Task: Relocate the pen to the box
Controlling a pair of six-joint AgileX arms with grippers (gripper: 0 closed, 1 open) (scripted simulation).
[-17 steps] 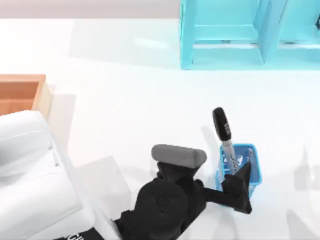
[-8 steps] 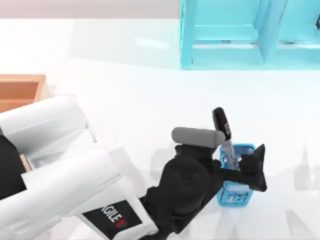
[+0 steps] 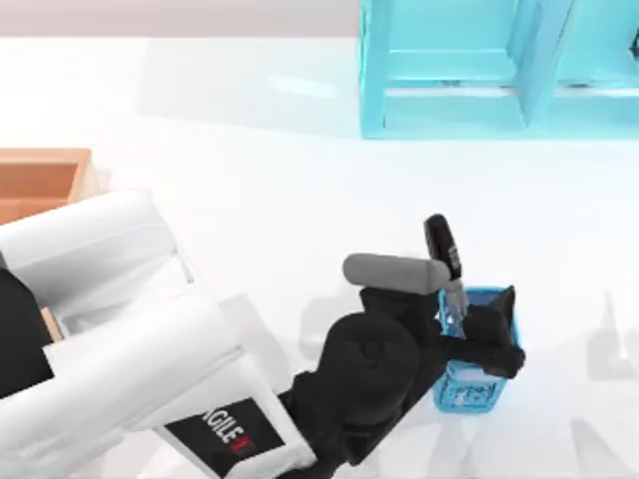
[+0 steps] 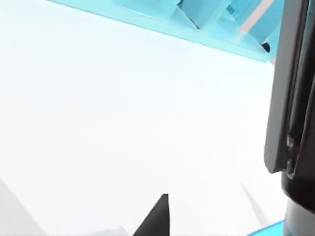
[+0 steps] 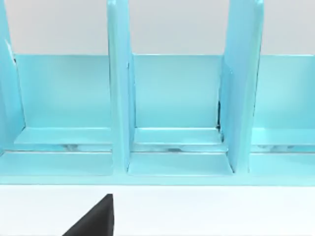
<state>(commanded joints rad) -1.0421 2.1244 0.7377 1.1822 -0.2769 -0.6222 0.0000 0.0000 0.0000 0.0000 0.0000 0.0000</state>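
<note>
The pen (image 3: 440, 246) stands tilted in a small blue mesh basket (image 3: 471, 391) at the front right, its black cap up and its silver barrel reaching down inside. My left gripper (image 3: 504, 329) is open over the basket, one finger on each side of its top and the pen's barrel close by. In the left wrist view the pen (image 4: 291, 98) looms close, well apart from a black fingertip (image 4: 158, 217). The box (image 3: 40, 180) lies at the far left edge, partly under my left arm. A black fingertip (image 5: 97, 217) of my right gripper faces the shelf.
A big cyan shelf unit (image 3: 479, 70) stands along the back right, seen as well in the right wrist view (image 5: 172, 113) and the left wrist view (image 4: 197, 19). Bare white table stretches between the basket and the box.
My left arm swung in and its wrist moved right toward the basket. In the last half second the fingers drew slightly left over the basket. The pen stayed put.
</note>
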